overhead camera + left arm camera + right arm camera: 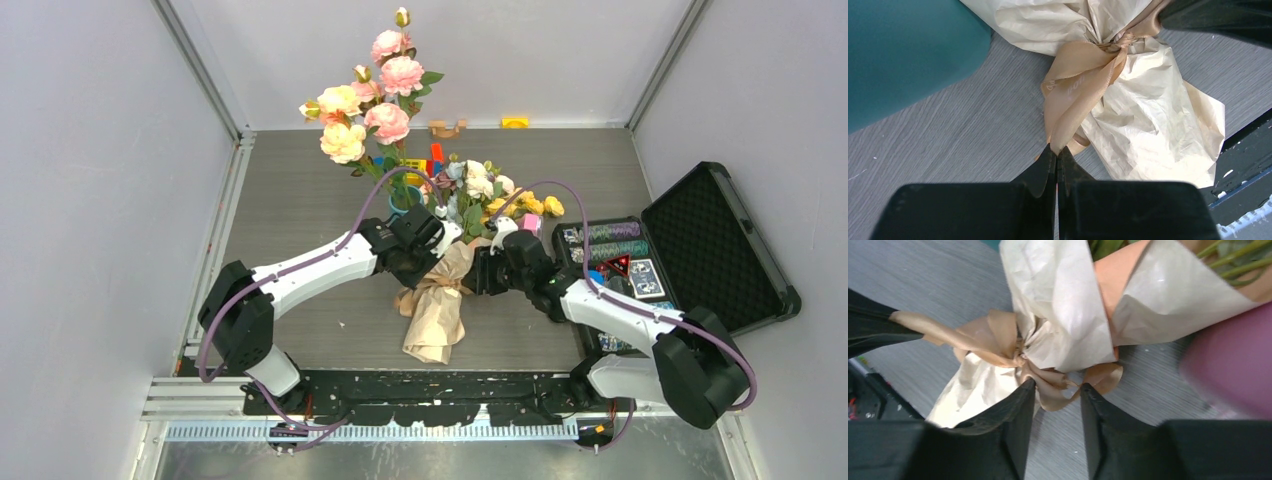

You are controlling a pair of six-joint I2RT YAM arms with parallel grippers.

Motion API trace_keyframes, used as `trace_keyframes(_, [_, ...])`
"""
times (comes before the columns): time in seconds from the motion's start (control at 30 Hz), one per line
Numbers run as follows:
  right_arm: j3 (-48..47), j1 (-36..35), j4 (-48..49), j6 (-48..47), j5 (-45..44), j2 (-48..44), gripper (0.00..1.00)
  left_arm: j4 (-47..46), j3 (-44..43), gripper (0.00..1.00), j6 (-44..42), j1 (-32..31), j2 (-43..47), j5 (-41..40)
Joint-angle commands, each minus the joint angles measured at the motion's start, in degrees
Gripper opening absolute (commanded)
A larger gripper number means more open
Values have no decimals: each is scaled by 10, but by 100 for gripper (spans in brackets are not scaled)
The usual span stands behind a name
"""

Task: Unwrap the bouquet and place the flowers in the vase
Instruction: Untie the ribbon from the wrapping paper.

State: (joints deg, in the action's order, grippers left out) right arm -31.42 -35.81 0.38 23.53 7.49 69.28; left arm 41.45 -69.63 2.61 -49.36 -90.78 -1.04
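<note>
With my left fingers (1044, 172) clenched on a tail of the tan satin ribbon (1083, 80) and my right fingers (1015, 420) parted astride its loop, I fear a jammed knot would drag the paper-wrapped flower bouquet (437, 300), lying on the grey table (300, 190), into the tall teal vase (898, 50).

I see cream-tan paper (1148, 100) tied with a glossy tan ribbon (1078, 80). There is a teal vase (903, 50), a grey streaked counter (973, 130), black fingers (1015, 420), yellow and white flowers (490, 190), and pink and peach roses (388, 120).

Bouquet (1148, 100) paper crinkled, matt; ribbon (1078, 85) satiny; vase (898, 50) smooth.
</note>
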Motion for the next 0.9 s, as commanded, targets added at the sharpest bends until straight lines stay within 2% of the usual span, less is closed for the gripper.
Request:
trace_keyframes(0.0, [-22,2,31,-11,75,14,35,4,-21,0,5,2,-1,2])
trace_keyframes(0.1, [-33,1,6,-11,94,20,29,5,-21,0,5,2,-2,3])
trace_keyframes(0.27, [-35,2,-56,-1,103,-15,33,5,-22,0,5,2,-1,2])
trace_keyframes(0.43, [-42,0,-70,41,150,-15,34,5,-23,0,6,2,-2,5])
trace_keyframes(0.67, [-77,-44,-58,62,180,45,31,6,-23,0,6,2,0,4])
trace_keyframes(0.87, [-87,-79,1,102,183,66,31,7,-23,0,5,2,3,1])
